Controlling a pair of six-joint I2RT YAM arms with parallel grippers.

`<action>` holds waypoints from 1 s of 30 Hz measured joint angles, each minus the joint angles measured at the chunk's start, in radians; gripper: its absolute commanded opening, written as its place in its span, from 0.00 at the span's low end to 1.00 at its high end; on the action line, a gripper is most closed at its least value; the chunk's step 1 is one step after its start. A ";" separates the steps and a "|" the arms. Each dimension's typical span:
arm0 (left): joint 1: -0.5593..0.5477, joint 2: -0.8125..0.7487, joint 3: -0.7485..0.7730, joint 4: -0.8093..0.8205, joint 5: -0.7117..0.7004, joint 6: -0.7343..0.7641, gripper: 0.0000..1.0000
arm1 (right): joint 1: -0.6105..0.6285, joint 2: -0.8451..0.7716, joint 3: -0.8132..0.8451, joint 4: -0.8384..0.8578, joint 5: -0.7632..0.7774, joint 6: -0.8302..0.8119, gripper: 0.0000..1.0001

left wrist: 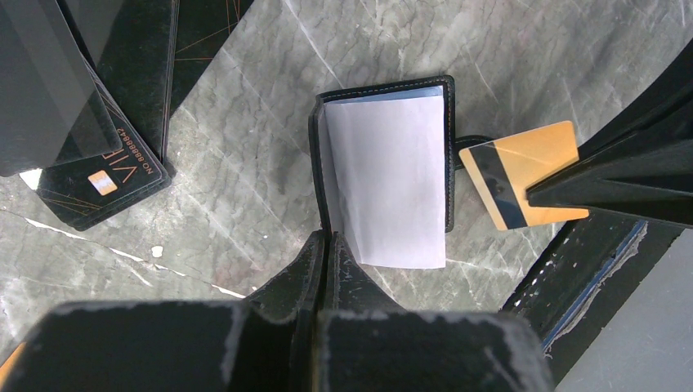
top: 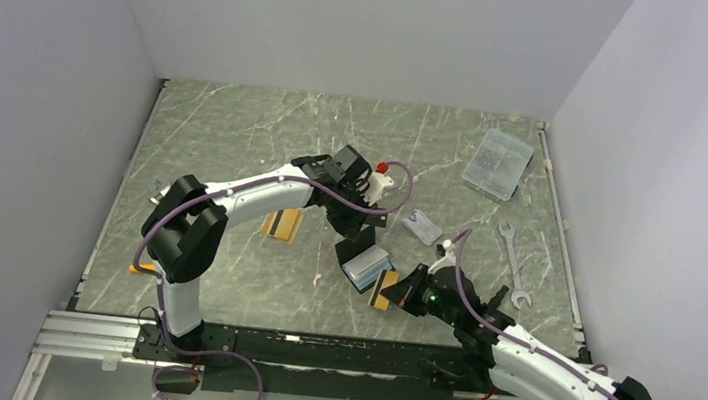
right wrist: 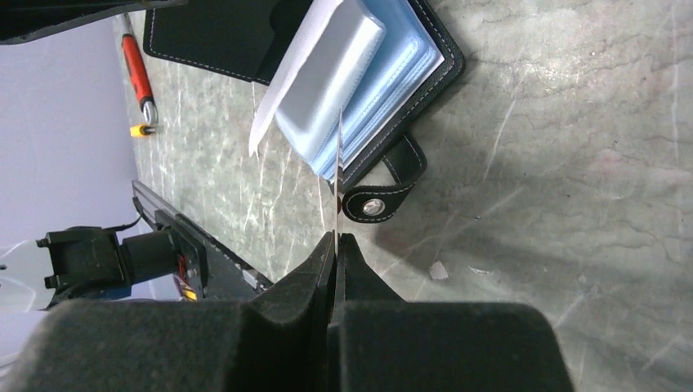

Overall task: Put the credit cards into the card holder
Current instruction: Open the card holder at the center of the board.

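Card holder (top: 366,265): open on the table (top: 236,136), blue sleeves upward, straight ahead of the right gripper (right wrist: 336,241) tips.
Left gripper (left wrist: 327,245): jaws together, pinching the holder's cover edge; we judge it props the cover back.
Right gripper: jaws clamped on the orange-gold card (right wrist: 338,163); the nearer arm for insertion.
Orange-gold card: edge-on, long axis across the fingers, leading edge at the sleeves; entry into a pocket we cannot confirm.

- The card holder (left wrist: 384,171) lies open on the desk (left wrist: 245,204), straight ahead of the left claw (left wrist: 325,245), touching its tips.
- The right claw (right wrist: 335,238) holds a card (right wrist: 338,155) on edge, with the far end at the holder's pockets, perhaps just inside.
- A stack of cards (left wrist: 122,163) lies left of the left claw.
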State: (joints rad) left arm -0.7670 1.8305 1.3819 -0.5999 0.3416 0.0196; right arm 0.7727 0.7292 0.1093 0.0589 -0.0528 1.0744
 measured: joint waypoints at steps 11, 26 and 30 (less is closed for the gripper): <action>0.000 0.000 0.000 -0.001 0.000 0.000 0.00 | -0.015 0.072 0.001 -0.021 -0.006 -0.009 0.00; 0.000 0.000 0.000 -0.003 0.000 0.000 0.00 | -0.024 -0.020 0.004 -0.044 -0.027 -0.018 0.00; 0.000 0.000 0.000 -0.003 0.000 0.000 0.00 | -0.025 -0.048 0.010 -0.101 -0.027 -0.029 0.00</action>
State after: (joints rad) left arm -0.7670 1.8309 1.3819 -0.6025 0.3420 0.0196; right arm 0.7475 0.6807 0.1196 -0.0422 -0.0799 1.0458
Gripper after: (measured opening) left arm 0.016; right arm 0.008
